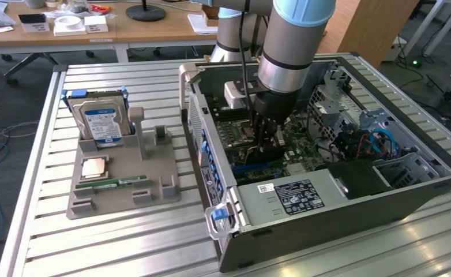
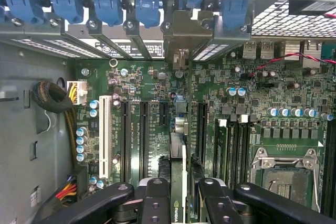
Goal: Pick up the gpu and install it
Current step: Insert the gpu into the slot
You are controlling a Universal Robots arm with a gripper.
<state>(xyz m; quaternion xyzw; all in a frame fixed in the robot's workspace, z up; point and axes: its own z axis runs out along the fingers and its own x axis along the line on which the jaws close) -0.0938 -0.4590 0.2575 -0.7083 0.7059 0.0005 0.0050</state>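
Wrist view: gpu [image 2: 178, 182] (edge-on) between motherboard slots [image 2: 143, 135].

arm [image 1: 287, 52] inside open computer case [image 1: 410, 190], hand [image 1: 266, 151] apparently gripping gpu [image 1: 266, 157]

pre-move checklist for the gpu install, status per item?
1. Grip: hand shut on the gpu, card edge-on between the fingers. ok.
2. Position: arm reaches down into the open computer case, card over the motherboard. ok.
3. Bracket end: card's metal bracket sits at the rear slot openings under the blue retention clips. ok.
4. Alignment with a slot: card runs parallel to the black expansion slots. ok.
5. Fully seated in the slot: cannot tell, contact edge is hidden.
6. Other parts: hard drive stands in the gray holder outside the case. ok.
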